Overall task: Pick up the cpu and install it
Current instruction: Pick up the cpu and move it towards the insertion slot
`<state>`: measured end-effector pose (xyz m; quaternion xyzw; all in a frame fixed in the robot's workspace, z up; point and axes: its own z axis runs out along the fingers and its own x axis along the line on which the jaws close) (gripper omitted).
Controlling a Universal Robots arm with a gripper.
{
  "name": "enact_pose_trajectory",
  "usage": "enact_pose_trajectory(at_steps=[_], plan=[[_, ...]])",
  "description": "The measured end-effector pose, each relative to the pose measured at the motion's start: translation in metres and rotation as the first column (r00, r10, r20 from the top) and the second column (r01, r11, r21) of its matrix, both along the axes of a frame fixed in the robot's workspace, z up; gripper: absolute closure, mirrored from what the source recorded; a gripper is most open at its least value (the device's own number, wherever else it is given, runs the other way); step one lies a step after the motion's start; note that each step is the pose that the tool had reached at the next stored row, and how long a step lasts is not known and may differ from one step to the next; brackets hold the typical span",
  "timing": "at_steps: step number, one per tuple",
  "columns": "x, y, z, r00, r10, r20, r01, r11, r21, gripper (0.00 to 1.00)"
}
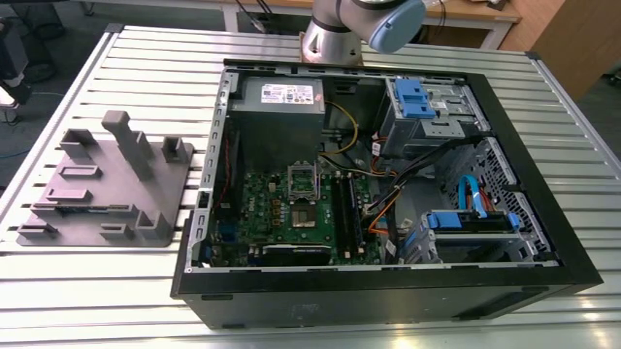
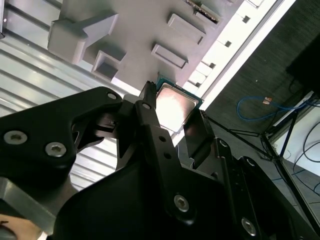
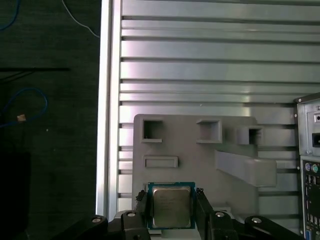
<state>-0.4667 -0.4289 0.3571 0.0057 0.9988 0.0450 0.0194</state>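
The cpu (image 3: 171, 206) is a small square chip with a silver-grey top and a thin green edge. It sits between my two black fingers (image 3: 141, 206), which press on its opposite sides. In both wrist views my gripper (image 3: 171, 210) is shut on the cpu (image 2: 175, 106) and holds it well above the grey fixture tray (image 3: 195, 160). In the second wrist view, the gripper (image 2: 172, 120) hangs over the tray's edge (image 2: 140, 30). The exterior view shows the motherboard's socket (image 1: 304, 182) inside the open computer case (image 1: 388, 283), its metal frame standing open.
The grey fixture tray (image 1: 97, 182) with upright blocks lies on the slatted metal table (image 1: 145, 65) at the exterior view's left of the case. Cables (image 1: 388, 196), blue drive brackets (image 1: 412, 98) and a power supply (image 1: 281, 94) crowd the case. The arm's base (image 1: 335, 33) stands behind it.
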Motion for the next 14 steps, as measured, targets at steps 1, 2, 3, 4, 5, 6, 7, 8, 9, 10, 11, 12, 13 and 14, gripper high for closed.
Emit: enact_pose_trajectory(at_steps=[1,2,3,4,5,6,7,8,9,10,11,12,13,14], plan=[[0.0000,0.0000,0.0011,1.0000,0.000,0.0000,0.000,1.0000,0.0001,0.53],[0.0000,0.0000,0.0013,1.0000,0.000,0.0003,0.000,1.0000,0.0002,0.53],[0.0000,0.0000,0.0013,1.0000,0.000,0.0003,0.000,1.0000,0.0002,0.53],[0.0000,0.0000,0.0013,1.0000,0.000,0.0004,0.000,1.0000,0.0002,0.53],[0.0001,0.0000,0.0014,1.0000,0.000,0.0002,0.000,1.0000,0.0002,0.53],[0.0005,0.0000,0.0015,1.0000,0.000,0.0000,0.000,1.0000,0.0001,0.53],[0.0010,0.0000,0.0015,1.0000,0.000,0.0000,0.000,1.0000,0.0000,0.53],[0.0016,-0.0001,0.0014,1.0000,0.000,0.0001,0.000,1.0000,0.0001,0.53],[0.0023,-0.0001,0.0014,1.0000,0.000,0.0001,0.000,1.0000,0.0001,0.53],[0.0033,0.0000,0.0015,1.0000,0.000,0.0000,0.000,1.0000,0.0000,0.53],[0.0045,0.0000,0.0014,1.0000,0.000,0.0001,0.000,1.0000,0.0001,0.53],[0.0058,0.0000,0.0014,1.0000,0.000,0.0000,0.000,1.0000,0.0001,0.53],[0.0073,0.0000,0.0014,1.0000,0.000,0.0000,0.000,1.0000,0.0001,0.53],[0.0088,0.0000,0.0014,1.0000,0.000,0.0001,0.000,1.0000,0.0001,0.53]])
